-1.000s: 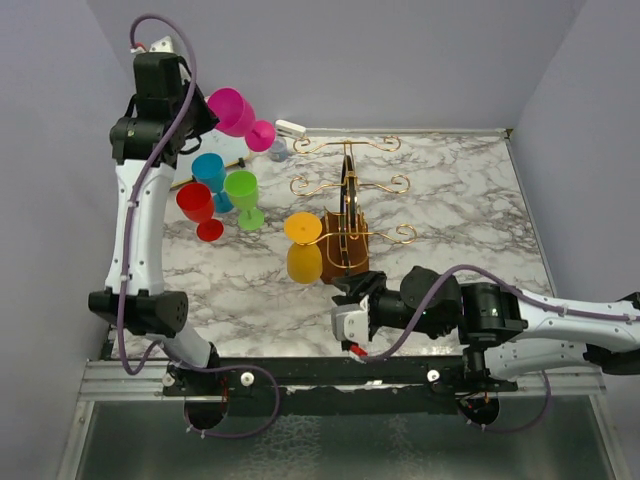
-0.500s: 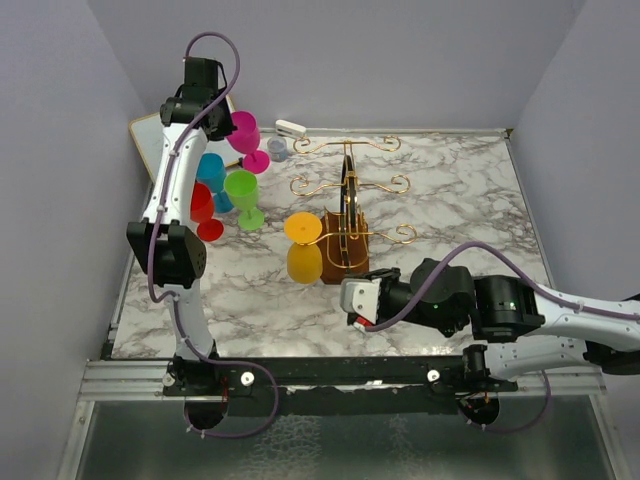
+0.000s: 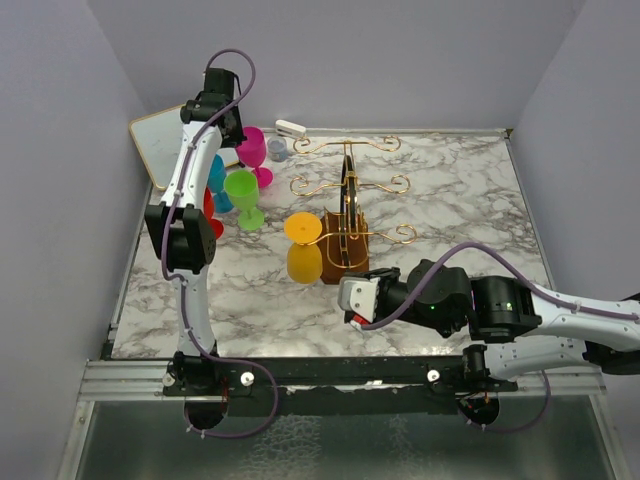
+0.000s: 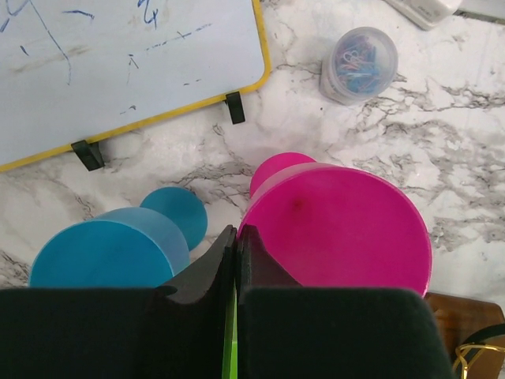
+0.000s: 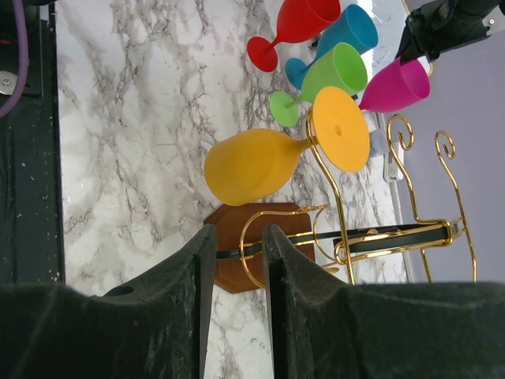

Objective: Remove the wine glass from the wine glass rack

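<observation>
Orange plastic, the 1 wine glass [image 3: 303, 245] on the rack [image 3: 348, 185] hangs bowl down at the middle of the top view. Its foot is hooked over a low gold wire arm, just left of the wooden base.

The right hand [image 5: 237, 233] sits at lower centre, near that base, fingers apart on nothing and pointed at the glass and the wire beneath it.

At upper left the left hand [image 4: 237, 237] is pressed together on the rim of a pink glass [image 4: 339, 229]. That glass is just beside a blue glass [image 4: 110, 253], with a green glass [image 3: 243, 190] and a red glass [image 5: 296, 24] close by. I cannot tell whether its foot rests on the surface [image 3: 450, 200].

2 risks stand out. Lifting the orange glass straight up instead of sliding its foot out along the wire would likely catch the scroll and drag or tip the rack. Letting go of the pink glass carelessly could topple the crowded neighbours.
</observation>
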Motion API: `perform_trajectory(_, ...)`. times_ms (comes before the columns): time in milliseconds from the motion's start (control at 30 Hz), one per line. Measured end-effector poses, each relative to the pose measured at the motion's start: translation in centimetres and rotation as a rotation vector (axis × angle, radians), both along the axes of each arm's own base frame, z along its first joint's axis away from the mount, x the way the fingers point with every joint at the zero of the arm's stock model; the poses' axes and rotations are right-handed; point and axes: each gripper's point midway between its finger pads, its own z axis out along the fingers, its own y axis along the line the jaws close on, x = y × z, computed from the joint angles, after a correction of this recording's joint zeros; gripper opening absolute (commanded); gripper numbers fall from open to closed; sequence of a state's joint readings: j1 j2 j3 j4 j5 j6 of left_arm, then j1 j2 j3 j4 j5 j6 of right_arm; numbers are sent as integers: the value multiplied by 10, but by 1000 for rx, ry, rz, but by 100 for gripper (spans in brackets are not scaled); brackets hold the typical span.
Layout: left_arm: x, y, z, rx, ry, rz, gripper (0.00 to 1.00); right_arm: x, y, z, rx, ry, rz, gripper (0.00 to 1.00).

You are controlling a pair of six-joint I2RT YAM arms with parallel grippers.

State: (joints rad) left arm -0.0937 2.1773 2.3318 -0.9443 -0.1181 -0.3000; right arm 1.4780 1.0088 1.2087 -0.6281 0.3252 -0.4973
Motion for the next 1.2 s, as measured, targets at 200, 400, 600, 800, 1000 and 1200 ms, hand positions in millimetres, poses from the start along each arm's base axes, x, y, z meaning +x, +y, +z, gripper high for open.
perform_trajectory(200,-1,3,-18,22,46,6,6,0,0,0,3,5,-3,30)
perform_trajectory(400,1,3,-31,24,71,6,16,0,-2,-3,3,11,-9,30)
perform_trajectory(600,2,2,-34,21,75,3,21,0,-4,-4,8,18,-12,33)
perform_trajectory(800,0,2,-28,16,65,4,21,-1,-3,-3,18,38,-19,38)
perform_trajectory(1000,-37,3,24,-13,-13,13,21,-3,11,31,105,91,-39,44)
perform_trajectory(1200,-118,-6,121,-148,-296,2,21,7,40,99,235,118,-107,56)
